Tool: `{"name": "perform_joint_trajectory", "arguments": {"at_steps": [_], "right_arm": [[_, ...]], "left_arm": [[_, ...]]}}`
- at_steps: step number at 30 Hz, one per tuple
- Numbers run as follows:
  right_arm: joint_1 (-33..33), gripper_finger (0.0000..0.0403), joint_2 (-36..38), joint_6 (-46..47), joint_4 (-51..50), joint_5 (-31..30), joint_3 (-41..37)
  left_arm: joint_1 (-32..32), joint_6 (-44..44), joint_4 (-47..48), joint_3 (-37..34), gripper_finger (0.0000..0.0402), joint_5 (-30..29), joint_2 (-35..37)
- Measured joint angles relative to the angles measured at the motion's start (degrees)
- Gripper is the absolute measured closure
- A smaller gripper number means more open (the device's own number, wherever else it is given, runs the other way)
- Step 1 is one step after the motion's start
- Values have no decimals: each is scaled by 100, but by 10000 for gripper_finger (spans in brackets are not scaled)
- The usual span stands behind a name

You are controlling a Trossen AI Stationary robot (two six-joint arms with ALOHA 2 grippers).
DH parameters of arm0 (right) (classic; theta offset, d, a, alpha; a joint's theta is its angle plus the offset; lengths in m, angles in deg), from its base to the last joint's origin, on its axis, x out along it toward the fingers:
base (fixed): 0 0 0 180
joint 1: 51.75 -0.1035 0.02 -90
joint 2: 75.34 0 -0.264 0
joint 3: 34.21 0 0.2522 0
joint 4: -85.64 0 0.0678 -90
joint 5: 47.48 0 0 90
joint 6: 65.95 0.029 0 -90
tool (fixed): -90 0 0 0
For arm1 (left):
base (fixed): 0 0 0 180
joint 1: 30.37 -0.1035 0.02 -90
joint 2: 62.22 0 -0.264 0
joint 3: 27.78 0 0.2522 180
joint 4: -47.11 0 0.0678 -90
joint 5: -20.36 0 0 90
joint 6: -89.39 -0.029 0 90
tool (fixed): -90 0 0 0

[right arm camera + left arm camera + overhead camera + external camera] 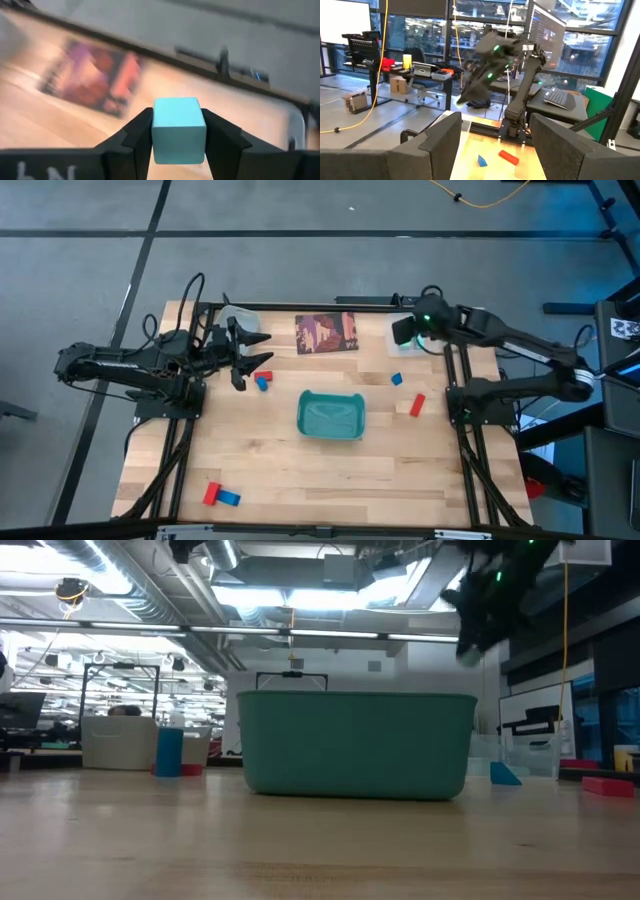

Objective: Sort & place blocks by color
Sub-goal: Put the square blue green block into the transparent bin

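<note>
Light cyan block (178,130), boxy, smooth-faced

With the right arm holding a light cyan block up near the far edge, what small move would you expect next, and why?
Probably a short carry toward the teal tray. The right end effector is clamped on a light cyan block above the table's far side, beside the printed card, so the block needs a destination. The left end effector is open by the red and blue blocks.
</note>
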Motion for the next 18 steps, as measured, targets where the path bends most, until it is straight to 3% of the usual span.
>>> {"name": "perform_joint_trajectory", "arguments": {"at_steps": [4, 12, 18], "right_arm": [[600, 256, -421, 6, 8, 499, -373], [1638, 256, -881, 207, 339, 607, -1015], [2038, 256, -1057, 329, 782, 640, -1529]], "left_arm": [[0, 2, -7, 0, 173, 0, 0], [0, 0, -30, 0, 173, 0, 0], [0, 0, -28, 0, 173, -2, 0]]}}
